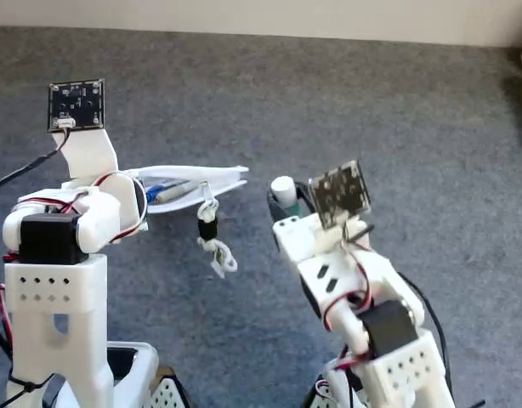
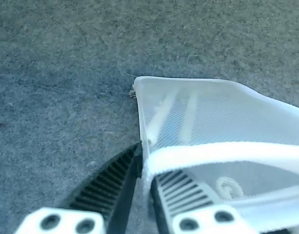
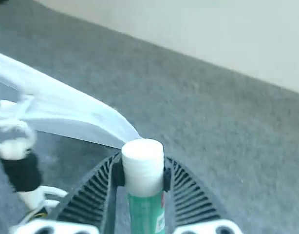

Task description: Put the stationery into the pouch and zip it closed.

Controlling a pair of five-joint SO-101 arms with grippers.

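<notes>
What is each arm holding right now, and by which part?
The left gripper pinches the mesh pouch at one end edge. The right gripper clamps the green glue stick at its white-capped end.

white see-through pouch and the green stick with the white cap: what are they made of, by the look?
White translucent mesh pouch: seemingly soft plastic mesh with a faint sheen; a fine grid shows, and its contents are visible through it.
Green stick with white cap: likely hard moulded plastic, smooth, with a matte cap; it looks round and undented where it is gripped.
</notes>
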